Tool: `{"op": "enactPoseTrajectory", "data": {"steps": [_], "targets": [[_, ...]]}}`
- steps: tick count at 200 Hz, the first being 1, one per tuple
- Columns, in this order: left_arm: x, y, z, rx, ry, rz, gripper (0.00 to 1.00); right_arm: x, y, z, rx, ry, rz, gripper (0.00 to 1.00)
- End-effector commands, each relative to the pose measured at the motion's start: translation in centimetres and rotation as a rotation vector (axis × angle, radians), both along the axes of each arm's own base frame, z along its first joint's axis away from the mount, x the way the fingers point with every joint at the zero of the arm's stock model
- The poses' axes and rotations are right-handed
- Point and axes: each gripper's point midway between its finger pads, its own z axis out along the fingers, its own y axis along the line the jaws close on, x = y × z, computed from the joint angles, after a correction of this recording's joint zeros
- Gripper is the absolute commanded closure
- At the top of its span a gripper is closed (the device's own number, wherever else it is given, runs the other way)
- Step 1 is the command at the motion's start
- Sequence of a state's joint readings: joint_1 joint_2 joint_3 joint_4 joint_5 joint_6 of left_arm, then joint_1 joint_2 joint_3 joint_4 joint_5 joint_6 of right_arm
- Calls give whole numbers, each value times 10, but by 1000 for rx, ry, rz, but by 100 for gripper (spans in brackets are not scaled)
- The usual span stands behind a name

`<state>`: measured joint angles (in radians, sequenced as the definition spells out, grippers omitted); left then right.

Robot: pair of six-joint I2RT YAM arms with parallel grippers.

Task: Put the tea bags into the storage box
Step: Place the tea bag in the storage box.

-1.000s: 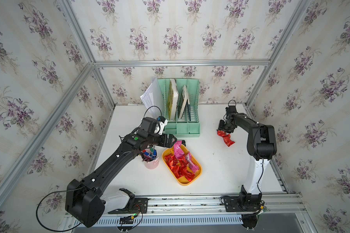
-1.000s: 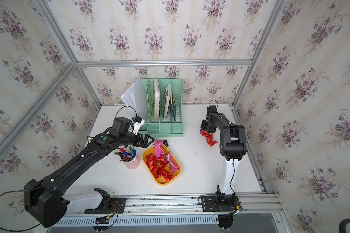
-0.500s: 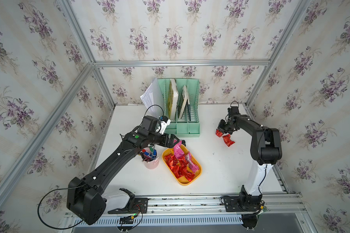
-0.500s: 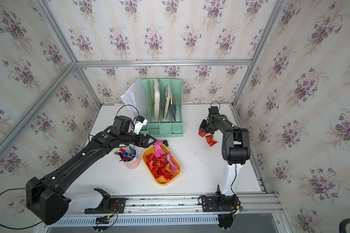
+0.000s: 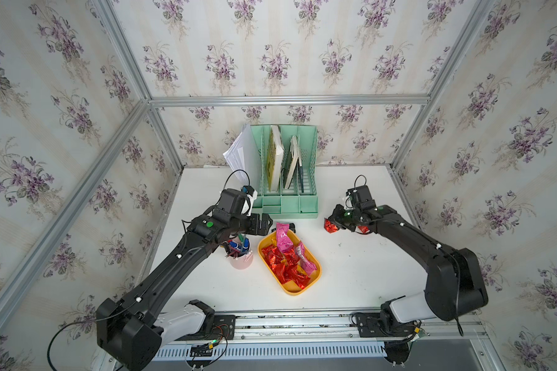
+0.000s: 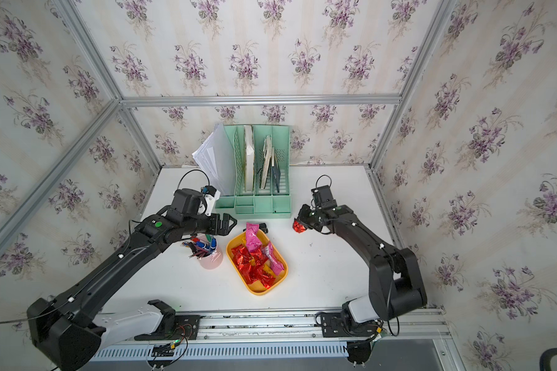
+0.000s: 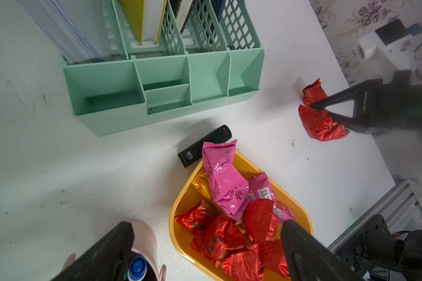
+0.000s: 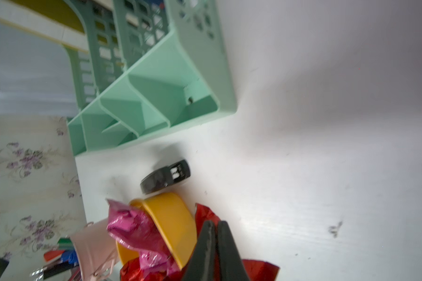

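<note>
The storage box lies on the counter just before the file organizer, long axis slanting away from it. Inside, crinkly red and pink foil tea bags; one long pink sachet points back at the organizer. Beside the organizer's right corner, right fingers clench a red tea bag; left fingers spread, released.

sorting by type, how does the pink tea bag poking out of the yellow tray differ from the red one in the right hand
The pink tea bag looks longer and fuller than the red tea bag. The pink one lies in the storage box, one end over its rim; the red one is outside it, pinched in the shut right hand. Both are shiny crinkled foil.
</note>
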<state>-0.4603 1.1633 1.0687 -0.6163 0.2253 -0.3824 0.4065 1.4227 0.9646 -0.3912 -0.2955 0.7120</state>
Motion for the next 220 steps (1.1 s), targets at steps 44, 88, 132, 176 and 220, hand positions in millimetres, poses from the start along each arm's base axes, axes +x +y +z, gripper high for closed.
{"op": "enactPoseTrajectory", "data": {"steps": [44, 88, 132, 176, 220], "targets": [[-35, 15, -3, 1, 45, -1, 1, -78, 67, 10, -23, -61, 41, 90], [-56, 19, -4, -16, 69, -15, 1, -110, 72, -22, -85, -25, 35, 91], [-69, 25, 0, -51, 58, 5, 1, -112, 51, -56, -187, -4, -14, 90], [-73, 29, 5, -48, 50, 12, 1, -103, 42, -73, -286, -19, -35, 86], [-72, 31, 6, -45, 41, 24, 1, -83, 31, -62, -430, -95, -54, 74]]}}
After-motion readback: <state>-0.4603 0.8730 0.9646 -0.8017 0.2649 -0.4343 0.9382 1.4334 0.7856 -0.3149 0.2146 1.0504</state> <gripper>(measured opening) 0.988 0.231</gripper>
